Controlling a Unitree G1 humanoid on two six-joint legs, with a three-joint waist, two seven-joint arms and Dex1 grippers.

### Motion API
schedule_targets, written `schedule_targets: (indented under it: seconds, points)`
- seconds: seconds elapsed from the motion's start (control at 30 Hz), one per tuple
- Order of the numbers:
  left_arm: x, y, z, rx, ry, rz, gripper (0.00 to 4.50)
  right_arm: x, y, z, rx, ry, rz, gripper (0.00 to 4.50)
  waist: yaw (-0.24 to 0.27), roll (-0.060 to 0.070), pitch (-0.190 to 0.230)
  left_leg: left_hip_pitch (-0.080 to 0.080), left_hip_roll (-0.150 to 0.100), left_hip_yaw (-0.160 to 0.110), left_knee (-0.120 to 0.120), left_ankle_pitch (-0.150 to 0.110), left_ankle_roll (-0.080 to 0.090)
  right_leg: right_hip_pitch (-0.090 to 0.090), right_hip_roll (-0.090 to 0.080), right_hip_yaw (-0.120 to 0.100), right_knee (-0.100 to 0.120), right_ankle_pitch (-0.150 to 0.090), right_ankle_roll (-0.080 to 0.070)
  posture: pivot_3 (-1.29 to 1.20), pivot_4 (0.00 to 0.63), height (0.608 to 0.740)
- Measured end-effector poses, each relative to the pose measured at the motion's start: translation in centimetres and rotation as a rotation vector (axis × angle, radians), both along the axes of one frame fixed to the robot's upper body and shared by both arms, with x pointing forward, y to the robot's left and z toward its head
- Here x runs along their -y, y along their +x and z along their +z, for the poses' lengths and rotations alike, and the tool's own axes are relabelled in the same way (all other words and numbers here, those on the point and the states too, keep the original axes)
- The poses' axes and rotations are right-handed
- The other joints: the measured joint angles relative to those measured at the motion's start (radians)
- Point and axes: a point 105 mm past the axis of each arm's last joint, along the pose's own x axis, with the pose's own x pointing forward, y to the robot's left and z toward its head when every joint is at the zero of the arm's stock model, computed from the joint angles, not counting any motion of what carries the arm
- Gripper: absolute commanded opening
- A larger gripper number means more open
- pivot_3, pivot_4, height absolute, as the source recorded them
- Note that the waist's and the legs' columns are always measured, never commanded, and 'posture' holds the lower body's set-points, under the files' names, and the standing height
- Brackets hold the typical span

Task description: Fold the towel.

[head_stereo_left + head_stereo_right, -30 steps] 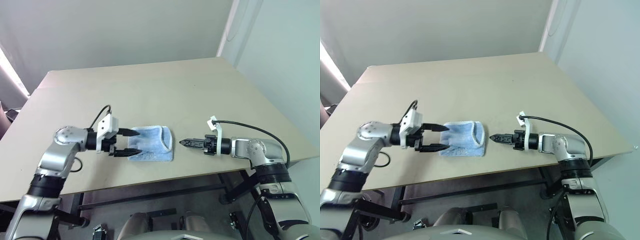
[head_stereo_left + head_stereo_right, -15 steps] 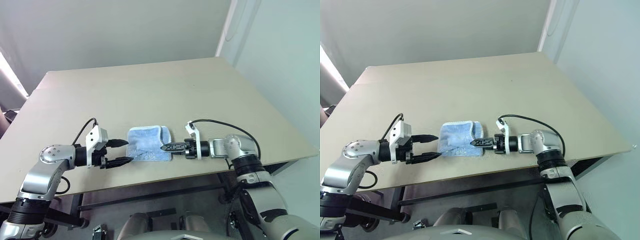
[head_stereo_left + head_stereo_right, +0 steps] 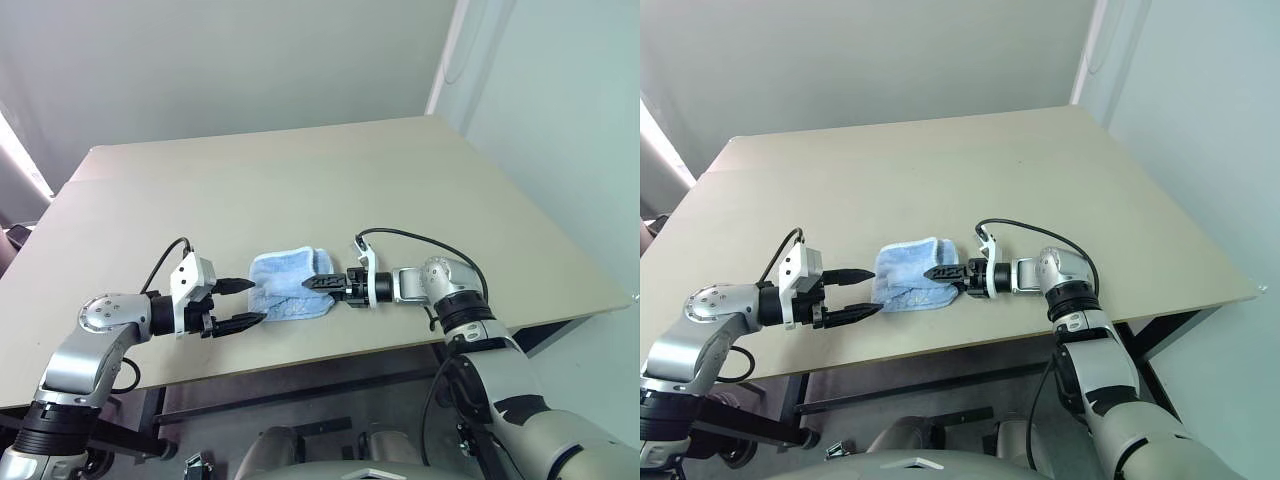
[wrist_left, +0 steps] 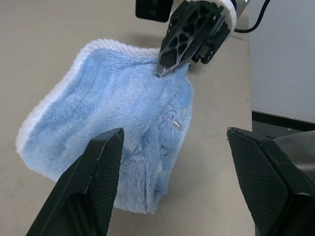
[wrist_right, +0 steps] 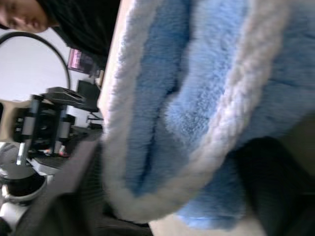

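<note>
A small light-blue towel (image 3: pixel 289 285) with whitish edging is seen a little left of centre in the lower half of the left eye view, lying bunched and partly folded on a beige table (image 3: pixel 330 190) near its front edge. The left gripper (image 3: pixel 241 303) is placed just left of the towel, at the lower left of the frame, with its two black fingers spread wide and nothing between them; one fingertip lies close to the towel's left edge, and whether it touches cannot be told. In the left wrist view the two fingers (image 4: pixel 93 182) are seen well apart, with the towel (image 4: pixel 113 132) lying beyond them on the table. The right gripper (image 3: pixel 312 283) is reached in from the right of the frame, its tips set against the towel's right-hand edge, where the cloth is raised. Its fingers appear narrow, but whether cloth is pinched between them cannot be told. In the right wrist view the towel's edging (image 5: pixel 231 118) is seen very close.
</note>
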Motion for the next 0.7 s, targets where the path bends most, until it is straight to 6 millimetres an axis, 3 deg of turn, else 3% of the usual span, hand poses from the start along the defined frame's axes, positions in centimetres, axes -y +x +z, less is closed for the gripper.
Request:
schedule_targets:
  seconds: [0.23, 0.27, 0.37, 0.47, 0.57, 0.7]
  points:
    - [0.0, 0.2, -0.4, 0.004, -0.003, 0.011, 3.54, 1.1, -0.5, 1.0, 0.022, -0.012, 0.021, 0.22, -0.001, 0.001, 0.000, -0.005, 0.000, 0.001, -0.002, 0.001, 0.002, -0.006, 0.000, 0.002, -0.001, 0.000, 0.000, 0.00, 0.000, 0.740]
    - [-0.1, 0.2, -0.5, 0.002, -0.003, 0.016, 3.54, 1.1, -0.5, 1.4, 0.026, 0.000, 0.023, 0.03, -0.001, 0.000, 0.000, -0.005, 0.000, 0.001, -0.002, 0.001, 0.002, -0.006, 0.000, 0.002, -0.001, 0.000, 0.000, 0.00, 0.000, 0.740]
    - [-0.7, 0.0, -1.0, -0.014, -0.005, 0.053, 3.54, 0.7, 0.0, 2.7, 0.053, 0.038, 0.024, 0.03, -0.002, 0.001, 0.000, -0.005, 0.000, 0.000, -0.004, 0.001, 0.002, -0.008, 0.000, 0.003, -0.001, 0.000, 0.000, 0.00, 0.000, 0.740]
    - [-1.6, -0.5, -1.7, -0.037, -0.006, 0.102, 3.54, -0.6, 1.2, 5.5, 0.134, 0.071, 0.047, 0.03, -0.005, 0.001, 0.001, -0.005, 0.000, 0.000, -0.005, 0.002, 0.002, -0.010, 0.000, 0.004, 0.000, 0.000, 0.000, 0.00, 0.000, 0.740]
    - [-2.3, -1.0, -2.4, -0.059, -0.001, 0.144, 3.54, -2.2, 2.7, 8.2, 0.212, 0.110, 0.049, 0.03, -0.012, 0.001, 0.001, -0.005, 0.000, 0.000, -0.006, 0.002, 0.001, -0.010, 0.000, 0.004, -0.001, 0.001, 0.000, 0.00, 0.000, 0.740]
    - [-3.2, -1.7, -3.0, -0.071, -0.003, 0.218, 3.54, -2.9, 5.4, 10.2, 0.294, 0.136, -0.024, 0.03, -0.019, 0.001, 0.001, -0.005, -0.001, 0.001, -0.008, 0.001, 0.000, -0.010, 0.000, 0.003, -0.002, 0.001, 0.000, 0.00, 0.000, 0.740]
